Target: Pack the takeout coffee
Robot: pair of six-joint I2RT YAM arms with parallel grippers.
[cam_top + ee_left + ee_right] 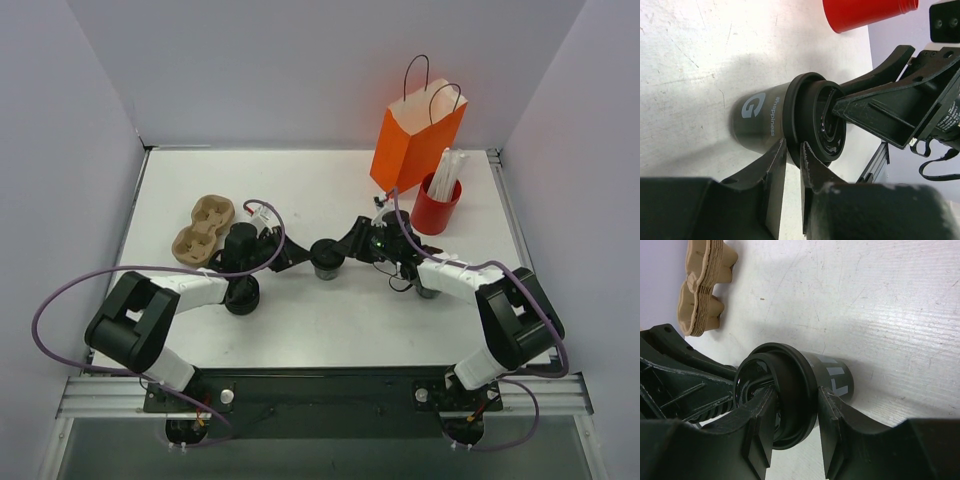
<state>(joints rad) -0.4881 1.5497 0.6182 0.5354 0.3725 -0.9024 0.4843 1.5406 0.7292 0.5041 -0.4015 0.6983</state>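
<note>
Top: takeout coffee (328,258) sat upright mid-bench (300,190), between my two arms, well apart from orange bag (415,140).
Left wrist: left fingers (774,175) nearly together, straddled lid rim (796,150); couldn't tell if gripping.
Right wrist: right fingers (760,430) clamped across lid rim, one on top, one outside.

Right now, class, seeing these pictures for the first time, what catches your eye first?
Most striking is the meeting at mid-table: the left end effector and the right end effector both reach in from opposite sides, and each seems to pinch the rim of the same small dark cup. After that comes the bright orange bag at the far right, with a red cup of straws just in front of it.
</note>
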